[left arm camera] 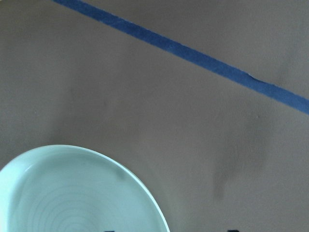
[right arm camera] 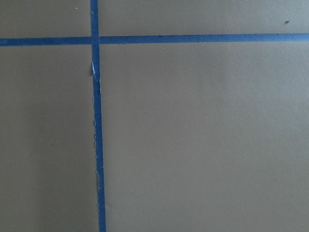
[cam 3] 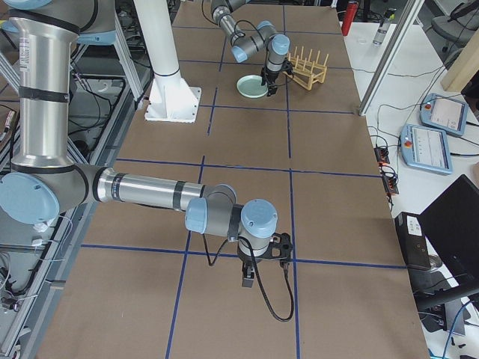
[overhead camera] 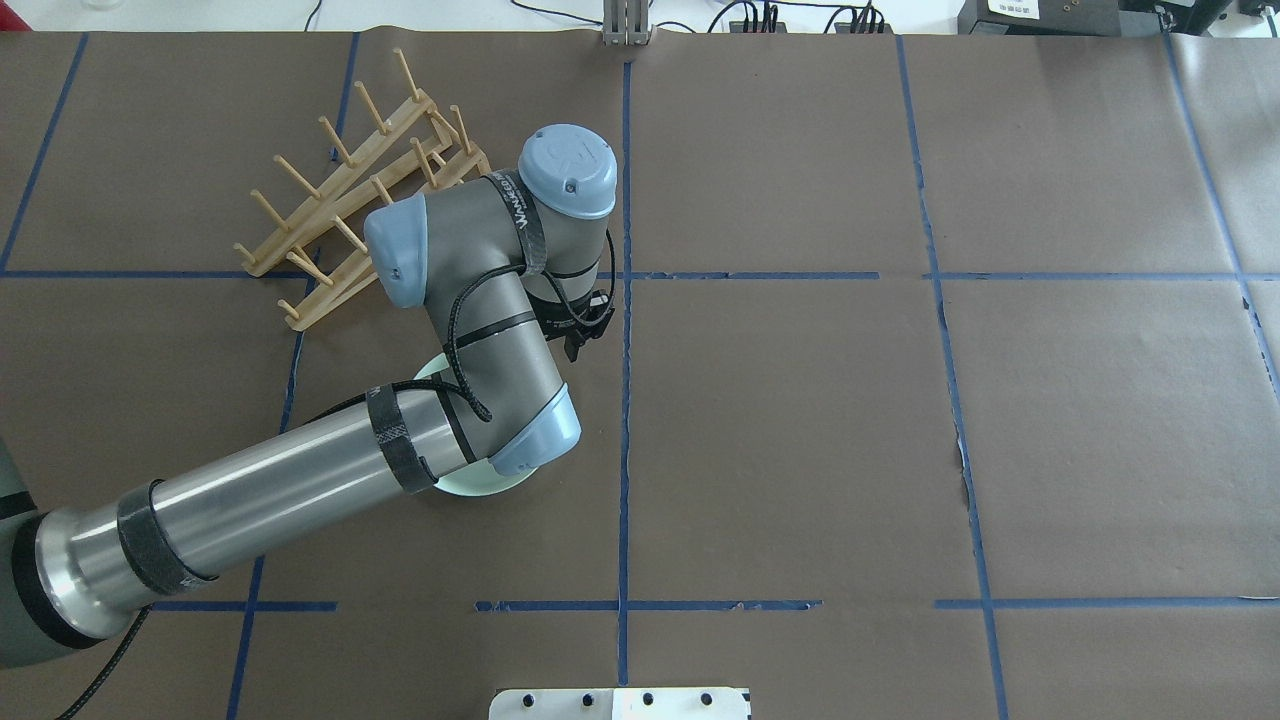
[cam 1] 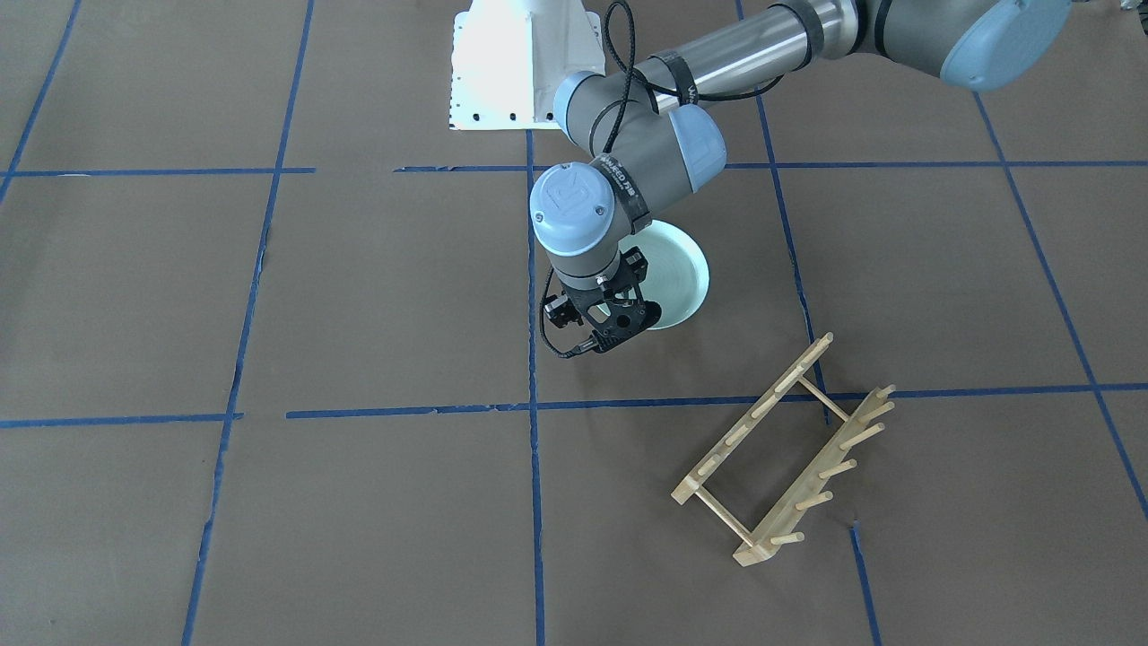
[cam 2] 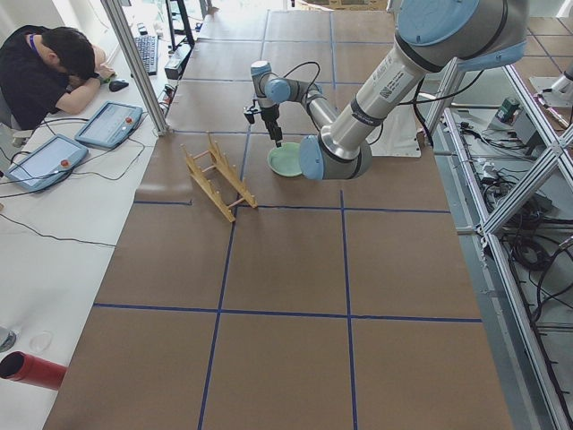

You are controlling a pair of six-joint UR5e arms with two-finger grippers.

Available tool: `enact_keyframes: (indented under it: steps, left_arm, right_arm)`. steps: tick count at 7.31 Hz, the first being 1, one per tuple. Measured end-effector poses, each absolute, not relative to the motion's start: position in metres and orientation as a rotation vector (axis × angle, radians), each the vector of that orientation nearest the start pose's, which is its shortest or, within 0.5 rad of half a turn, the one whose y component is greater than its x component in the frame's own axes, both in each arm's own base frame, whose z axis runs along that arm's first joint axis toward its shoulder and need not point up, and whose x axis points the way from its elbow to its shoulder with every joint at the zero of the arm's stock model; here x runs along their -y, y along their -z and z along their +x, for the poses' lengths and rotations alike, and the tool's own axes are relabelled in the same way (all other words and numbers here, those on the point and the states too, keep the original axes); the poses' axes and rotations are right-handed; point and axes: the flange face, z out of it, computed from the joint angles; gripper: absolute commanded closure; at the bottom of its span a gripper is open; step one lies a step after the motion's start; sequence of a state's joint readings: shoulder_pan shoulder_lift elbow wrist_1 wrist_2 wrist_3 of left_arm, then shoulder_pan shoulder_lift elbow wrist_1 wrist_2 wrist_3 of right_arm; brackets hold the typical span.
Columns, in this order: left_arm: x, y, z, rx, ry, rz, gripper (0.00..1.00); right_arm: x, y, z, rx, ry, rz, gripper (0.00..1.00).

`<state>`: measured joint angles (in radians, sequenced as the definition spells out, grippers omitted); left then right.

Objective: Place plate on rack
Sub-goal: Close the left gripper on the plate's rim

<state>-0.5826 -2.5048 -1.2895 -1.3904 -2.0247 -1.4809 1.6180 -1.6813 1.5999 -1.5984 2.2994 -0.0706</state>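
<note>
The task is at its start: nothing is on the rack (cam 1: 782, 449) yet. The plate (cam 1: 682, 269) lies flat on the table (cam 1: 359, 296), face up, well apart from the rack, which stands with all its pegs free, skewed to the blue tape lines (cam 1: 404, 411). The left arm reaches over the plate with the left pincer (cam 1: 623, 330) pointing down at the plate's edge on the side away from the robot's base. In the left wrist view two dark fingertips (left arm camera: 232, 230) just show at the bottom edge, set apart, with the plate's rim running between them. So this pincer looks parted and has hold of nothing, low over the rim but not closed on it. How close the tips are to touching the plate cannot be told. The right pincer (cam 3: 253, 275) hangs over bare table far from both things. Its wrist view shows only paper and tape, so whether it is parted or closed cannot be told. By my reading the grasp itself is still to be made. After that come the lift, the carry across to the rack, the turn of the plate onto its edge, and the lowering between two pegs.
</note>
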Motion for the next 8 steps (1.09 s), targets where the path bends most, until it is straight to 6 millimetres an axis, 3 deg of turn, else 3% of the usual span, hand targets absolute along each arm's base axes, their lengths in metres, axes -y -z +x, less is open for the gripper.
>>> enact_keyframes:
  steps: [5, 7, 8]
  left_arm:
    - [0.496, -0.222, 0.609, -0.579, 0.357, -0.276, 0.67]
    - [0.496, -0.226, 0.608, -0.575, 0.358, -0.278, 1.0]
    - [0.495, -0.227, 0.608, -0.577, 0.358, -0.28, 1.0]
  right_arm:
    - [0.431, -0.702, 0.087, 0.733, -0.017, -0.062, 0.0]
    - [0.431, -0.702, 0.087, 0.733, -0.017, -0.062, 0.0]
    - [0.431, -0.702, 0.087, 0.733, -0.017, -0.062, 0.0]
